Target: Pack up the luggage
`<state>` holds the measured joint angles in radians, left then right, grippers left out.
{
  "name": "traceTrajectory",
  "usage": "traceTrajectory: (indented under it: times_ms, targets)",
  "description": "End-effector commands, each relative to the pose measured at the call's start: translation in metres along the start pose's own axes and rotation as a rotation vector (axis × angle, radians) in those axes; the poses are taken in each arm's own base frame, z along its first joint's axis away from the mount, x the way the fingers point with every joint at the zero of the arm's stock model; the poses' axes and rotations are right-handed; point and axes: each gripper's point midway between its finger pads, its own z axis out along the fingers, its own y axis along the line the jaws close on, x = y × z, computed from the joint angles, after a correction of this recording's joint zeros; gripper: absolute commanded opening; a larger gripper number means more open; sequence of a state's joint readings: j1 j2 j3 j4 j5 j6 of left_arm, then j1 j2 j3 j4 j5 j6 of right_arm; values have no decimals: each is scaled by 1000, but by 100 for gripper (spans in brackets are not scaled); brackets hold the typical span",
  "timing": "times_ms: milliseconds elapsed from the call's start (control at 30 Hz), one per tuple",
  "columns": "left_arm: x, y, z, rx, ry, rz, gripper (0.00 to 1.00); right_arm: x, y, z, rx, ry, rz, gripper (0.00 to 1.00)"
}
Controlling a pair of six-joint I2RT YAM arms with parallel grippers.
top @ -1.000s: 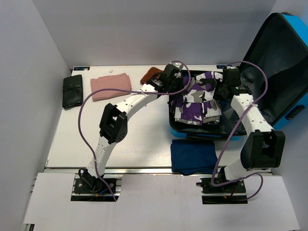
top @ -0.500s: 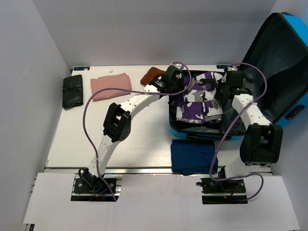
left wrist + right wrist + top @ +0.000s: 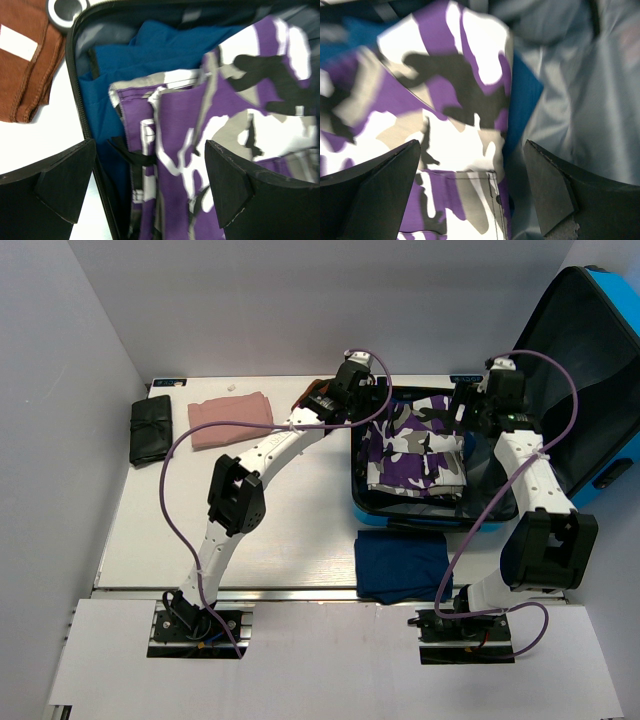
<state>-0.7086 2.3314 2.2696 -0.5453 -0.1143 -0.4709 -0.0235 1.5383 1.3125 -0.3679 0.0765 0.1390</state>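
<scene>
The small bright-blue hard-shell suitcase lies open on the white table, at its right side, with a folded purple-white-black camouflage cloth inside it. The left gripper hovers over the case's left rim and the right gripper over the cloth's right edge, both with jaws spread wide, holding nothing.

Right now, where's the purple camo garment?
Top view, right half: the purple, white and grey camouflage-print garment lies inside the open bright-blue hard-shell suitcase, on a blue cloth, right of the brown folded cloth.
</scene>
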Motion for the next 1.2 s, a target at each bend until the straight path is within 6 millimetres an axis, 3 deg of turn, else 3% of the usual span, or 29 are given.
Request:
traceTrajectory:
  times_ms: [0, 133, 233, 333, 467, 633, 767, 833, 900, 1000, 1033, 1067, 1167]
  targets:
    - [-76, -41, -65, 99, -183, 8, 98, -50, 10, -29, -43, -128, -24, 89]
    - [-65, -60, -61, 185, -151, 44, 98, -43, 24, -24, -126, -105, -35, 89]
    - [-48, -88, -59, 280, -125, 122, 98, -39, 25, -15, -136, -89, -47, 89]
    - [-36, -112, -60, 353, -125, 197, 98, -31, 29, 4, -172, -66, -82, 89]
    - [-16, -128, -51, 456, -111, 284, 98, -21, 35, 27, -214, -40, -128, 89]
    - [11, -94, -5, 361, -31, 235, 98, 4, 37, 63, -251, 23, -202, 89]
    - [37, -54, 30, 226, 27, 173, 98, 25, 47, 86, -316, 65, -214, 89]
    - [39, -39, 37, 169, 34, 129, 98, 37, 50, 97, -334, 91, -221, 89]
    - [37, -7, 47, 87, 40, 52, 98, 41, 54, 104, -349, 90, -236, 89]
    - [41, 24, 57, 35, 72, -45, 98, 49, 51, 114, -337, 94, -246, 89]
    - [43, 30, 59, 31, 86, -64, 98, 51, 49, 116, -326, 100, -246, 89]
    - [47, 22, 58, 76, 110, -71, 98, 54, 61, 116, -331, 103, -267, 89]
    - [39, 21, 55, 105, 102, -68, 98, 46, 58, 110, -305, 86, -268, 89]
